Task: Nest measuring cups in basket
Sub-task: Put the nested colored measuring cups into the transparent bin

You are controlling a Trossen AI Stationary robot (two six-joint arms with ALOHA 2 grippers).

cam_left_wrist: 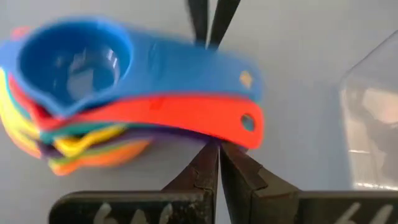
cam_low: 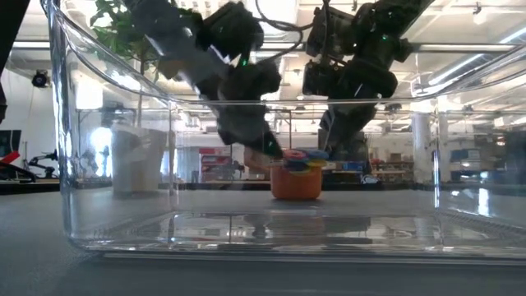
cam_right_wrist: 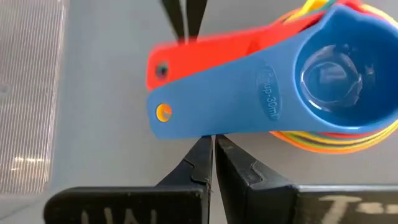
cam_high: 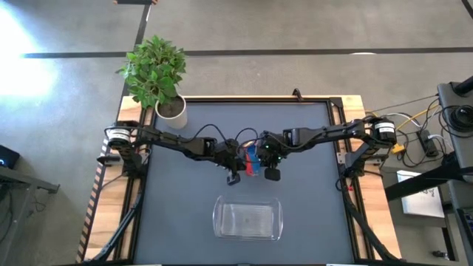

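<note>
- Stack of small plastic measuring cups (cam_high: 252,157) – blue on top, red under it, then teal, yellow, purple, orange – sat nested on the dark grey table (cam_high: 310,192), mid-table, between both arms.
- Clear rectangular plastic basket (cam_high: 247,219) stood empty, nearer the front edge, apart from the stack.
- Left hand (cam_left_wrist: 219,152) pressed together, holding nothing, tips just beside the handles, opposite the right hand.
- Right hand (cam_right_wrist: 213,144) also pressed together, empty, at the blue handle's edge.
- Step, as I judge it: get the stack into the basket. Best done w/ fingers spread first, pinching all handles together, lifting level so cups stay nested.
- Nearby: green potted plant in white pot (cam_high: 171,111) at back-left corner – well clear. Basket wall looked the only obstacle; the arms crowd each other.
</note>
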